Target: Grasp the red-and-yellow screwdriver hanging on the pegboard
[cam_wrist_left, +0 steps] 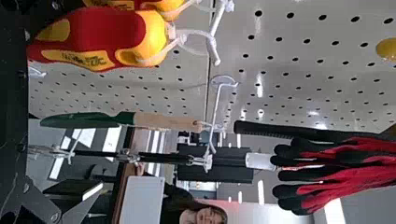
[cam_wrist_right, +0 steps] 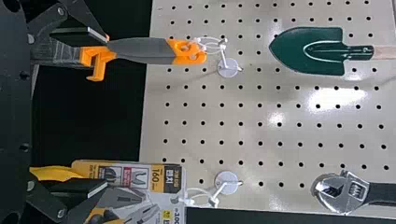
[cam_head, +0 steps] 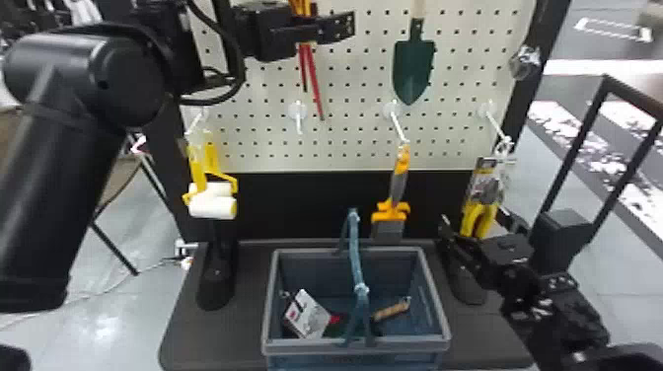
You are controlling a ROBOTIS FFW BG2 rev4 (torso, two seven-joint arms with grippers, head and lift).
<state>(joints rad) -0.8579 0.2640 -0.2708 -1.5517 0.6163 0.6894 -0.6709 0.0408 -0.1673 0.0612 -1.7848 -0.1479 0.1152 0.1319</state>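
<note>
- The red-and-yellow screwdriver hangs high on the pegboard, left of the green trowel, with its red shaft pointing down.
- My left hand is up at the handle's level with its fingers spread. The handle lies just beside 1 finger, and I cannot tell whether they touch.
- My right hand sits low at the table's right end, beside the grey basket. Its fingers are spread, holding nothing, and it faces the orange-and-grey tool and the packaged pliers.
</note>
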